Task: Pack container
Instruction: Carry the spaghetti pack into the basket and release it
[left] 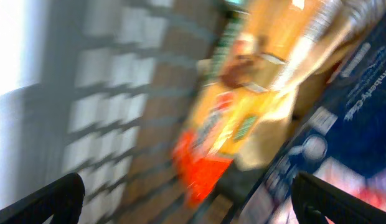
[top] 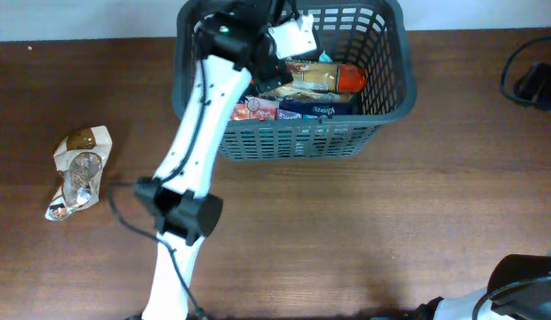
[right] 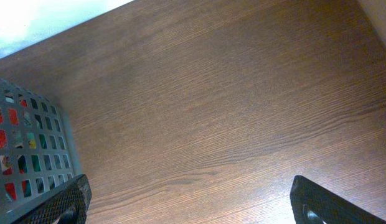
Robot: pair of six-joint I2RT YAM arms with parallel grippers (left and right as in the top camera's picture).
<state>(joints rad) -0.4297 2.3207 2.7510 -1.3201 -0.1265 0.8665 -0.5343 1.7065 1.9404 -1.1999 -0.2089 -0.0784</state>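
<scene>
The dark grey slotted container [top: 382, 116] stands at the back centre and holds several grocery packets, among them an orange-and-red packet [top: 342, 78] and a blue packet [top: 315, 108]. My left arm reaches over its left rim, with the left gripper [left: 193, 199] open above the packets; the orange-and-red packet [left: 224, 124] and the blue packet [left: 342, 124] show blurred between the fingers. A clear snack bag [top: 78, 171] lies on the table at the far left. My right gripper [right: 193, 202] is open over bare table, with the container's wall [right: 25, 143] at its left.
The brown wooden table [top: 364, 240] spreads in front of the container. Black cables and gear [top: 529, 76] sit at the right edge. Part of the right arm [top: 515, 289] shows at the bottom right corner.
</scene>
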